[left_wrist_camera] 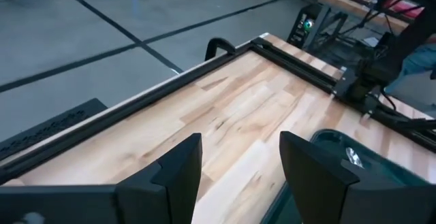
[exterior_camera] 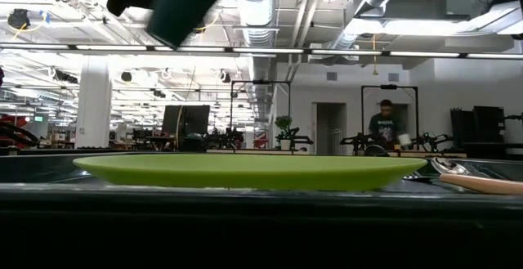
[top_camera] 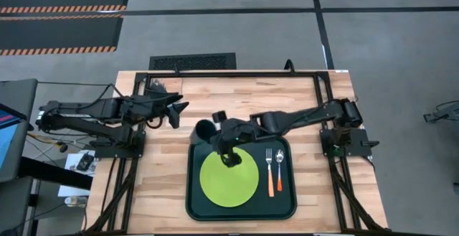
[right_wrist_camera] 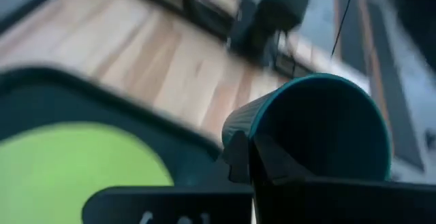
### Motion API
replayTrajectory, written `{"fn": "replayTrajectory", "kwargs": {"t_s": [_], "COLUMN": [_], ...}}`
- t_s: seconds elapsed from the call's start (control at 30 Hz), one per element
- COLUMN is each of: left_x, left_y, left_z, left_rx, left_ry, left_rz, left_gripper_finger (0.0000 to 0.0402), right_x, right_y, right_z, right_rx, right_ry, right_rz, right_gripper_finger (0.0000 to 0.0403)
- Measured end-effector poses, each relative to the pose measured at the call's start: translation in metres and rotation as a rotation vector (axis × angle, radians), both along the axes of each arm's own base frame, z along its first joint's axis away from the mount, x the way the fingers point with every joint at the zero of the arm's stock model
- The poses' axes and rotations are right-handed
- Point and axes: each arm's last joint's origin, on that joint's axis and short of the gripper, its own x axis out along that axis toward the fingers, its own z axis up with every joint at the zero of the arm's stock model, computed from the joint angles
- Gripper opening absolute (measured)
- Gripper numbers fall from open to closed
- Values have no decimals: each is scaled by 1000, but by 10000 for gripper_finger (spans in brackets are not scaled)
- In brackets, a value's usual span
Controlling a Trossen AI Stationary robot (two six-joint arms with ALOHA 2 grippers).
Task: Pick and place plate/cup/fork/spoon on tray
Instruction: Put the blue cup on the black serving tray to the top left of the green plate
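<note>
1. Your tray (top_camera: 287, 209) holds the plate (top_camera: 228, 178) left of centre, with the fork (top_camera: 270, 173) and spoon (top_camera: 279, 171) lying side by side at its right.
2. Your right gripper (top_camera: 212, 131) is pinched on the rim of the cup (top_camera: 204, 129), carrying it tilted in the air above the tray's far left corner.
3. Your left gripper (top_camera: 179, 112) waits with fingers spread over the table's far left.
4. No readable writing shows on the tableware.

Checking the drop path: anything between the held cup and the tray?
Nothing visible. The right tool holds the cup tilted in the air over the tray's far left corner; the plate lies just nearer.
</note>
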Motion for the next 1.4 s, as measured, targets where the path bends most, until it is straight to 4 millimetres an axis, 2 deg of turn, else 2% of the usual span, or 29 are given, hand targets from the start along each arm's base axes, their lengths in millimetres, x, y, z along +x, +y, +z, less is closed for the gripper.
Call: {"fn": "replayTrajectory", "kwargs": {"t_s": [0.07, 0.17, 0.27, 0.4, 0.53, 0.63, 0.7, 0.77, 0.9, 1.2, 1.4], "left_x": [-1, -5, -11, -20, -29, -33, -36, -35, -35, -33, -33], "left_y": [0, 0, 1, 2, 3, 3, 3, 3, 3, 3, 3], "left_z": [0, 4, 6, 11, 14, 15, 16, 15, 14, 12, 11], "left_rx": [9, 28, 51, 67, 78, 80, 76, 68, 57, 48, 47], "left_ry": [5, -9, -17, -48, -64, -67, -83, -80, -69, -55, -52], "left_rz": [-9, -10, -3, 34, 52, 58, 61, 61, 59, 65, 68], "left_gripper_finger": [184, 184, 184, 184, 184, 184, 184, 184, 184, 184, 184], "right_x": [10, 25, 36, 53, 55, 49, 50, 46, 49, 46, 43], "right_y": [2, 1, -1, -2, -5, -8, -9, -10, -12, -10, 1], "right_z": [-3, -19, -37, -41, -51, -63, -66, -75, -91, -92, -92], "right_rx": [-2, 14, -7, -14, -28, -40, -37, -41, -36, 29, 96], "right_ry": [-56, -68, -7, -10, 89, 209, 218, 302, 359, 398, 422], "right_rz": [11, 29, 32, 38, 35, 23, 22, 12, -1, 16, 66], "right_gripper_finger": [2, 2, 2, 1, 1, 1, 1, 1, 1, 1, 1]}}
